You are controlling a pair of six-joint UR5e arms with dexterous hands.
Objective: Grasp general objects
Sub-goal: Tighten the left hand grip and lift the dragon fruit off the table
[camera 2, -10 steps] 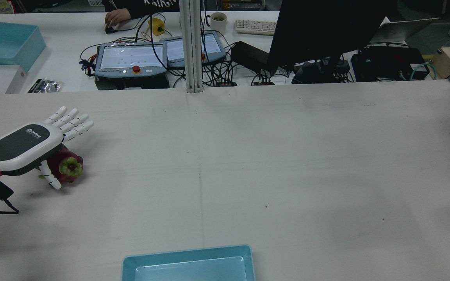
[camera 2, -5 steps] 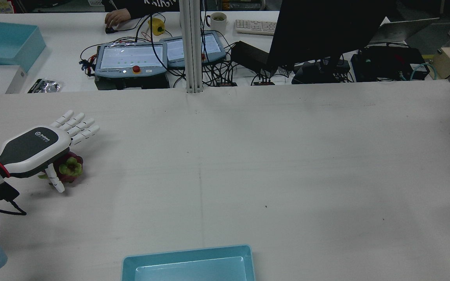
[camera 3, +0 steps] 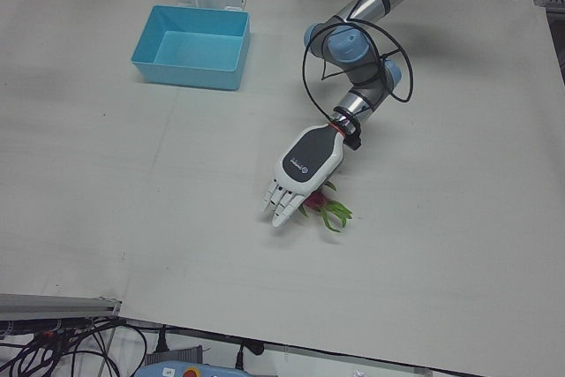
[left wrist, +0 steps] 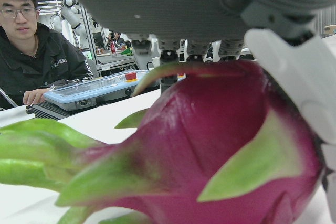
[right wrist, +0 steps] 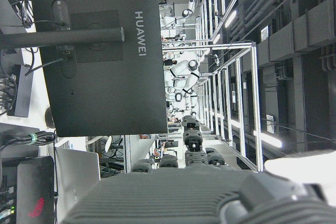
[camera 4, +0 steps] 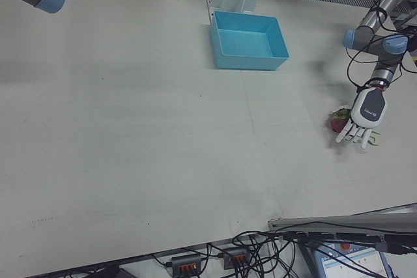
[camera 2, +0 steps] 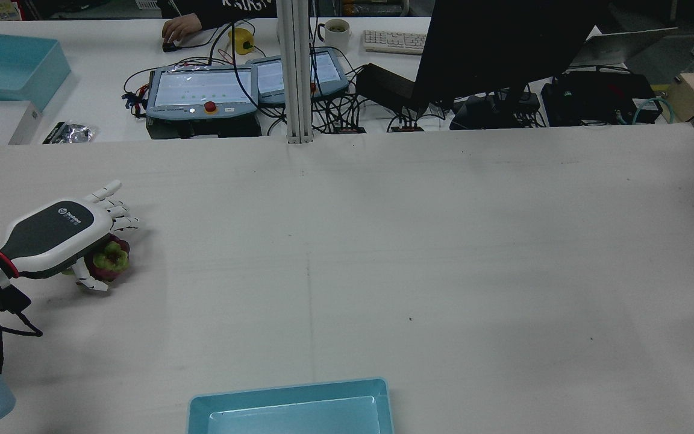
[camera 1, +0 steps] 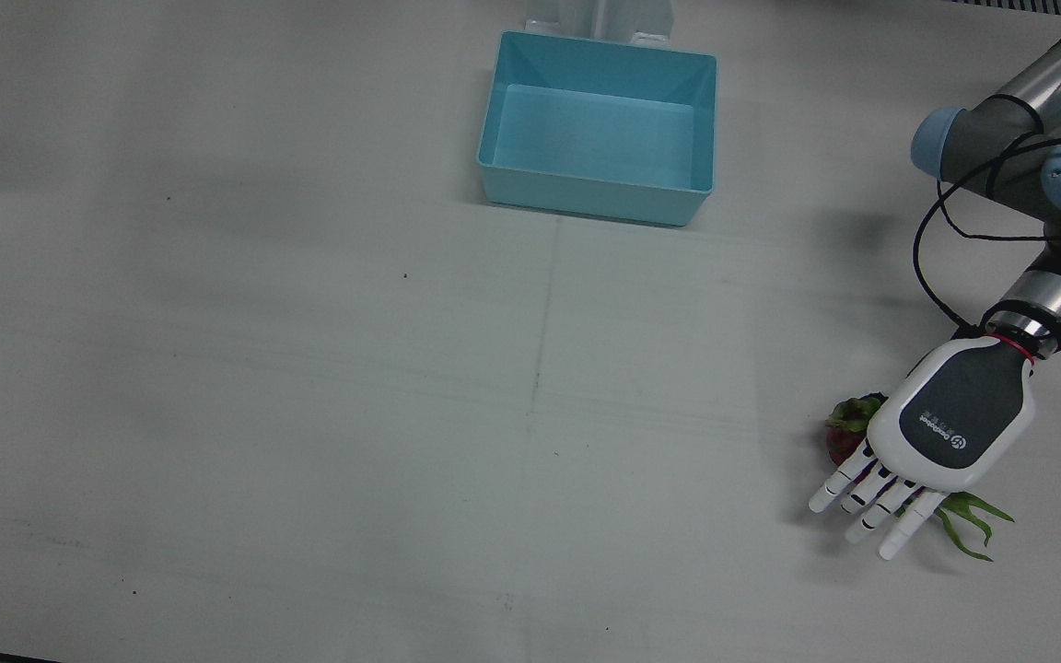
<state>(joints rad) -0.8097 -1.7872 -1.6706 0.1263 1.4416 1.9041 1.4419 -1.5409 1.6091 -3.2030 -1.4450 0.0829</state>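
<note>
Since a second ago your left hand [camera 2: 61, 232] has dropped lower over the dragon fruit [camera 2: 108, 263] and its fingers, which were stretched out flat past the fruit, have begun to curl down; in the rear view only one of them now points forward while the others bend toward the table [camera 2: 383, 253]. The thumb has also drawn in against the near side of the fruit.

Going left to right across the rear view: your left hand sits at the far left edge of the table, palm down, right on top of the dragon fruit. The fruit lies on the cloth under the palm, its green-tipped end poking out toward the table's middle. The hand's own camera shows the red skin and green scales filling the frame, with the fingers [left wrist: 173, 45] hanging just behind the fruit and the thumb pressed to its right side. So the hand is partly closed around the fruit, touching it, but you cannot tell that it has a firm hold; the fruit rests on the table.

Further right, the blue bin [camera 2: 291, 410] sits at the near edge, well apart from the fruit. Your right hand shows only a sliver of itself in its own camera, but it is spread open.
</note>
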